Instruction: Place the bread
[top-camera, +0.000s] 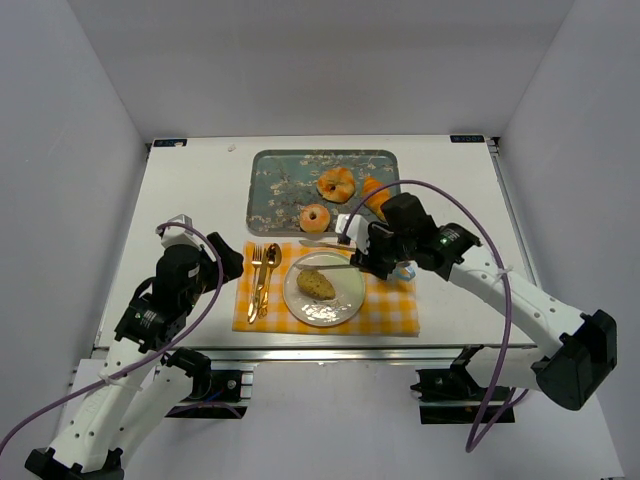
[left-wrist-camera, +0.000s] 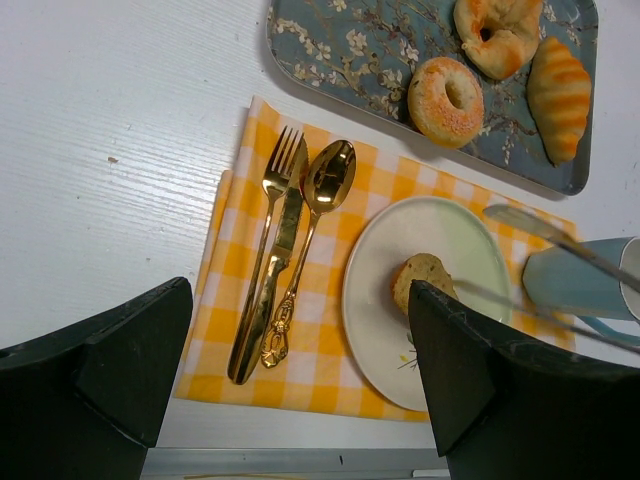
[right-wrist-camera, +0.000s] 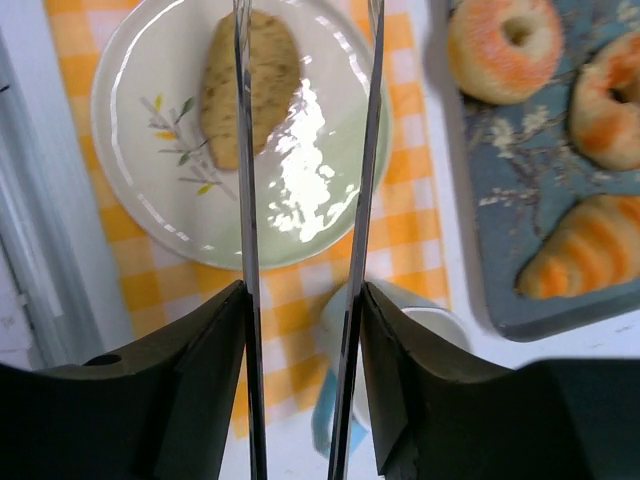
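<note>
Your right gripper (top-camera: 300, 255) has its two long thin blades apart, with nothing clamped between them. They reach over the far part of the plate (top-camera: 345, 297). In the right wrist view one blade crosses above the bread (right-wrist-camera: 250, 88).

The bread lies alone on this plate, a little left of its middle. In the top view its long axis runs from far-left to near-right, and in the wrist view it runs almost along the blades.

Your left gripper (left-wrist-camera: 300, 400) is wide apart and empty, beside the left edge of the yellow checked cloth (top-camera: 390, 310). The cloth carries the plate and the gold cutlery (top-camera: 262, 280).

A blue cup (right-wrist-camera: 400, 330) stands under the right wrist. Beyond it, the flowered tray (top-camera: 270, 190) holds two doughnuts (top-camera: 336, 184) and a croissant (top-camera: 373, 193)
</note>
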